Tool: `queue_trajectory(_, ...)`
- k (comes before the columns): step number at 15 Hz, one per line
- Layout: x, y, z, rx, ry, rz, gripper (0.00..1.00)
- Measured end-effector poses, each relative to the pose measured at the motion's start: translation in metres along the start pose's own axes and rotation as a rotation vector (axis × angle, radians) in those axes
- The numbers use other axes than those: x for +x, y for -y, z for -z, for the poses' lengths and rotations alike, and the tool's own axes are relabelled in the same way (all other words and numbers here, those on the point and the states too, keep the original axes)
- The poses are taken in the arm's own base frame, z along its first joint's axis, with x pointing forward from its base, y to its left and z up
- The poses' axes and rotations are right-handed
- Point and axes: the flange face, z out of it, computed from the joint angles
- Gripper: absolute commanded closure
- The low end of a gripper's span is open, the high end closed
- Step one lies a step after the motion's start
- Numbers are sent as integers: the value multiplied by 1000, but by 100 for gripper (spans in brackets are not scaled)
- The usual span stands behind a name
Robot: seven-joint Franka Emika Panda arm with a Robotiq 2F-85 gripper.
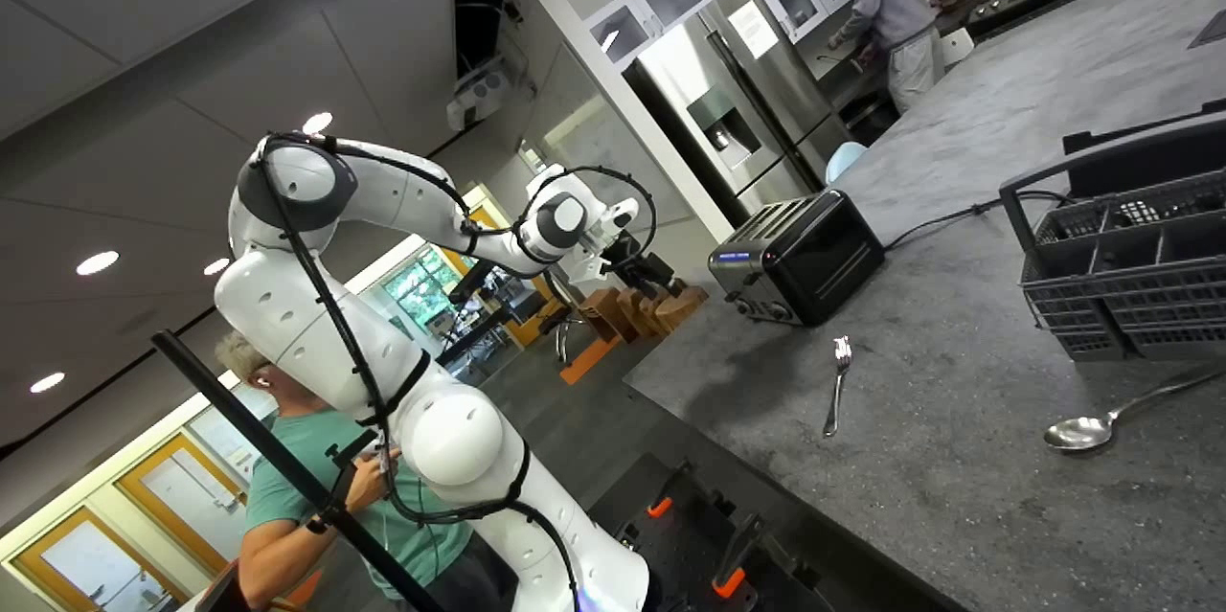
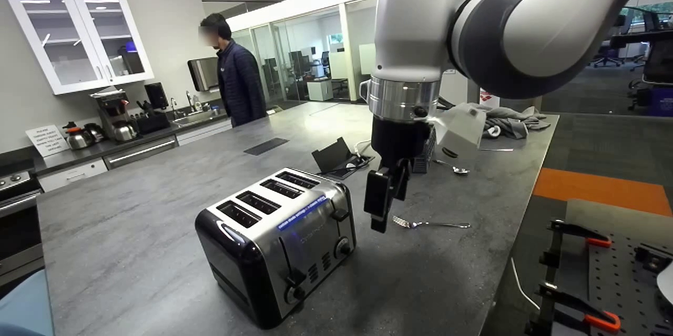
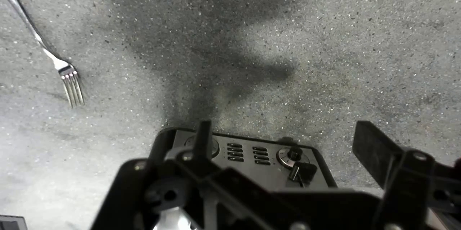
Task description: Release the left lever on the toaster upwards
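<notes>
The black toaster with a silvery face [image 2: 315,241] stands on the grey counter; it also shows in an exterior view [image 1: 824,258] and the wrist view [image 3: 248,168]. Its left lever [image 2: 296,276] sits low in its slot, just above a knob; the wrist view shows this lowered lever [image 3: 304,173]. The right lever [image 2: 340,214] is high. My gripper [image 2: 389,212] is open and empty, in the air in front of the toaster's face, apart from it. In the wrist view its fingers [image 3: 284,129] stand wide apart, with the lowered lever showing between them. The gripper hides the right lever there.
A fork [image 3: 66,66] lies on the counter [image 1: 958,516] near the toaster. A spoon [image 1: 1082,433] and a dark rack basket [image 1: 1140,277] are farther along. A black cable [image 1: 958,213] runs from the toaster. Clamps with orange tips [image 2: 602,320] sit beside the counter edge.
</notes>
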Motion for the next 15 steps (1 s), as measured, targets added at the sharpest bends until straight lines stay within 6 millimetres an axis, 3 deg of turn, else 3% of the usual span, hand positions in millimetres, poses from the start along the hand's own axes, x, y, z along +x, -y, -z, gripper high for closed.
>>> queue_trajectory(5, 1, 3, -5, -31, -28, -12, 0)
queue_trajectory(10, 1, 26, -37, -16, -161, -89, 0)
queue_trajectory(15, 6, 29, -60, -54, -241, -133, 0)
